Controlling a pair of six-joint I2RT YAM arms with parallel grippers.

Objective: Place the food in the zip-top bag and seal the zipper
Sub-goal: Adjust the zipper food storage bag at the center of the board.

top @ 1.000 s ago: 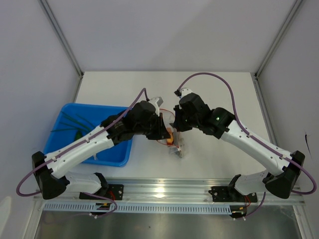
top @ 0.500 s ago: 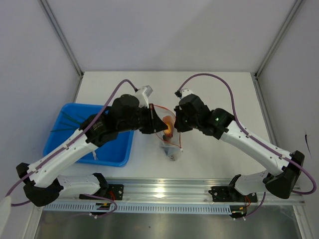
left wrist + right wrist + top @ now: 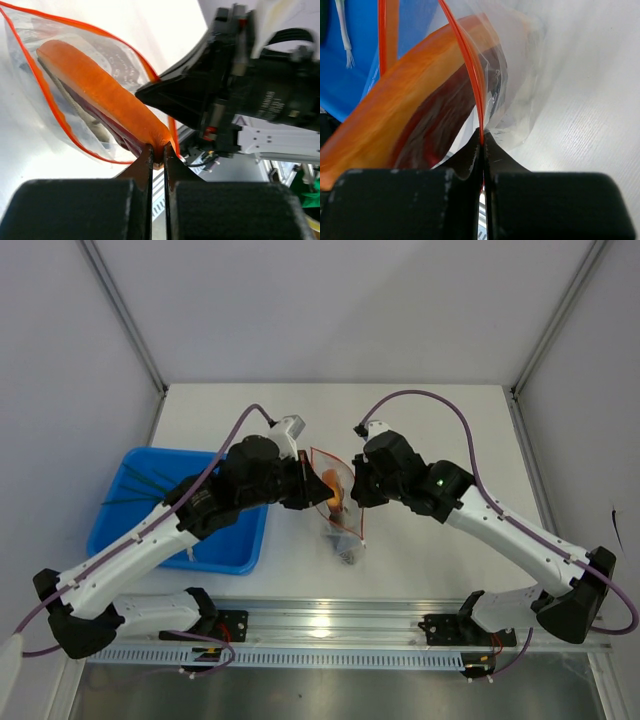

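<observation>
The left gripper (image 3: 158, 156) is closed, its two fingers almost touching. They pinch the end of the meat slab, and the zipper of the zip-top bag (image 3: 30, 37) passes behind it.

The right gripper (image 3: 482, 142) is fully closed on the zipper (image 3: 465, 55), which rises straight away from its fingertips.

The two grippers face each other with the bag between them. In the left wrist view, the dark body of the right gripper (image 3: 185, 100) stands just behind the bag and hides the table (image 3: 165, 30) there.

Seen from above, the bag (image 3: 345, 535) hangs from the right gripper (image 3: 357, 498), and its bottom reaches the table (image 3: 430, 420) on the near side of it. The meat slab (image 3: 337, 502) is only partly inside the bag, held at one end by the left fingertips and tilted, with its orange rim upward. In the right wrist view the slab (image 3: 395, 115) fills the space to the left of the fingers, behind the clear plastic.

The blue tray (image 3: 112, 498) sits well to the outer side of the left gripper, partly under the left arm. The green stalks (image 3: 140, 483) lie in its far part, apart from the bag. The tray (image 3: 350, 65) also shows past the slab in the right wrist view.
</observation>
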